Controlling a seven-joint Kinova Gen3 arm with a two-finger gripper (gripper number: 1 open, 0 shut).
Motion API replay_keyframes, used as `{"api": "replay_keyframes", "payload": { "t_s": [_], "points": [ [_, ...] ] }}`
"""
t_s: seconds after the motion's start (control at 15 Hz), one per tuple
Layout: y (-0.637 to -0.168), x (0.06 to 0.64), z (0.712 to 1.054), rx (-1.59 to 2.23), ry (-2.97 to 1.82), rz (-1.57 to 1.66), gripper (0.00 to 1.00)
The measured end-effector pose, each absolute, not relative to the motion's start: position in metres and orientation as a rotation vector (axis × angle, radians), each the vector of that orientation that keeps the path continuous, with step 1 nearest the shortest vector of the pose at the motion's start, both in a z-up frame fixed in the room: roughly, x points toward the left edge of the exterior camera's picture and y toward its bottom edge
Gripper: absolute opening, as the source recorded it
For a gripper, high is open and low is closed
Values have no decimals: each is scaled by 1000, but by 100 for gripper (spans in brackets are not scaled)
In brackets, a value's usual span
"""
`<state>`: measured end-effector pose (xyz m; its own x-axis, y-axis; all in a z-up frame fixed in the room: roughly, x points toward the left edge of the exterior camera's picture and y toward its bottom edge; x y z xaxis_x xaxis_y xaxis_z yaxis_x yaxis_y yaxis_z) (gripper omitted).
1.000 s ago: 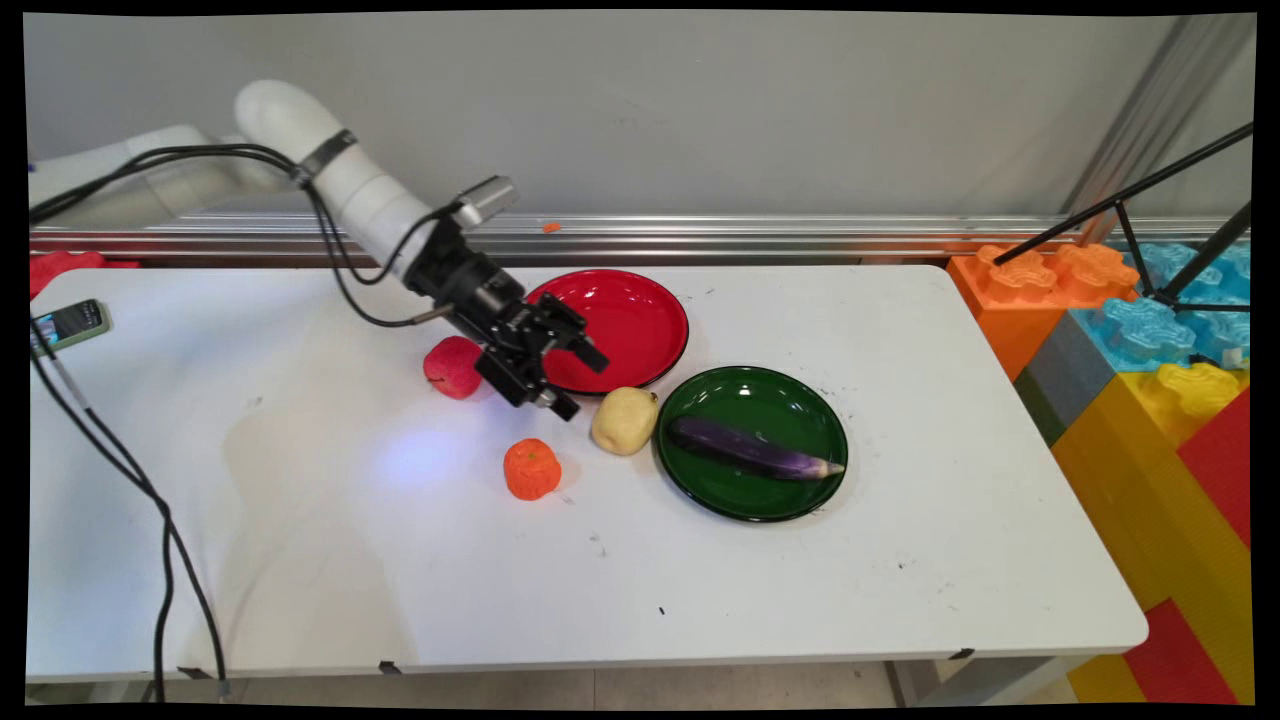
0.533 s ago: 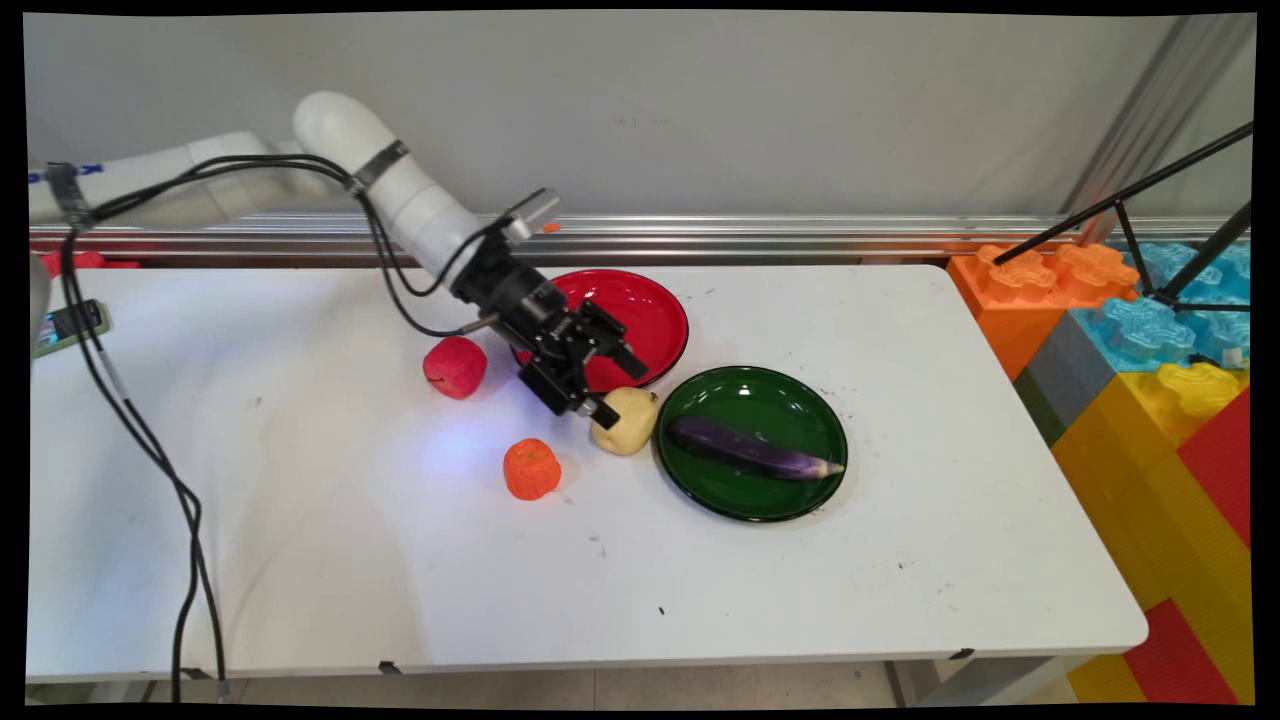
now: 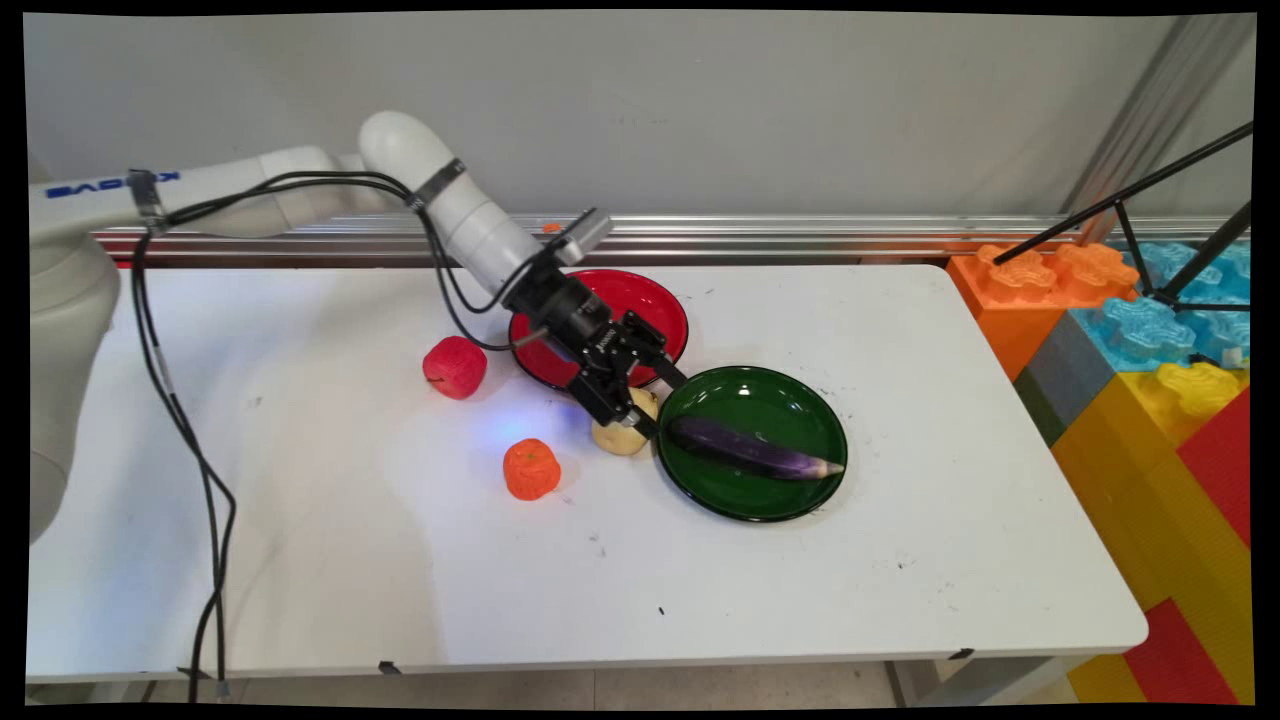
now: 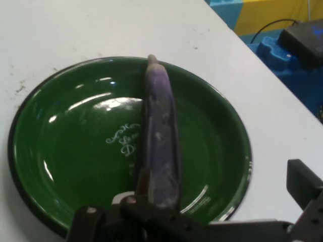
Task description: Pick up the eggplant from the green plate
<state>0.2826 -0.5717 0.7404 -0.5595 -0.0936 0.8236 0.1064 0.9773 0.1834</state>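
Observation:
My gripper [image 3: 661, 404] hangs open low over the left rim of the green plate [image 3: 770, 494], close to the dark end of the purple eggplant [image 3: 752, 452] that lies across that plate. Just below the gripper sits a yellowish pear [image 3: 616, 438], partly hidden by it. In the hand view the eggplant [image 4: 161, 146] runs up the middle of the green plate [image 4: 60, 151], and one black finger [image 4: 303, 184] stands at the right edge. Nothing is held.
A red plate [image 3: 655, 305] lies behind the gripper. An orange mandarin [image 3: 531, 468] and a red apple [image 3: 455, 367] sit on the table to the left. Big coloured toy blocks [image 3: 1140, 340] and a black tripod leg [image 3: 1130, 195] stand at the right end.
The arm has swung to the right, from beside the apple, past the red plate's front and over the pear, to the green plate's left rim. The gripper stays open; no object moved.

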Motion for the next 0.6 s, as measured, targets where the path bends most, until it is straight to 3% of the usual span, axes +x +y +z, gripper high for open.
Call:
{"api": "replay_keyframes", "payload": {
  "t_s": [0.6],
  "points": [
    [-589, 252, 717, -56, -2158, -250, 100]
  ]
}}
